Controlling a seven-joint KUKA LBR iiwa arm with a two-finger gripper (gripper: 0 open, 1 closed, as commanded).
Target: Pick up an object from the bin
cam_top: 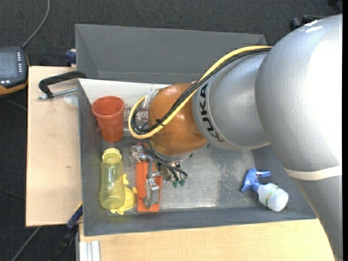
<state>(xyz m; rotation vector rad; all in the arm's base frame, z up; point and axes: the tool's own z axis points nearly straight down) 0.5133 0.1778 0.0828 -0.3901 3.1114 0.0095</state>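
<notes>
My gripper (148, 167) hangs under the arm's orange cover at the bin's front left, directly above an orange flat tool (142, 192) that lies lengthwise on the floor. Its metal parts overlap the tool's upper half; I cannot tell whether they touch it. A clear yellow bottle (112, 179) lies just left of the tool, parallel to it, with a yellow scrap (126, 200) at its lower end. An orange plastic cup (109, 117) sits further back along the left wall.
A white spray bottle with a blue nozzle (266, 192) lies at the front right, apart from everything else. The big grey arm covers the bin's right and back. Bare floor shows between the orange tool and the spray bottle.
</notes>
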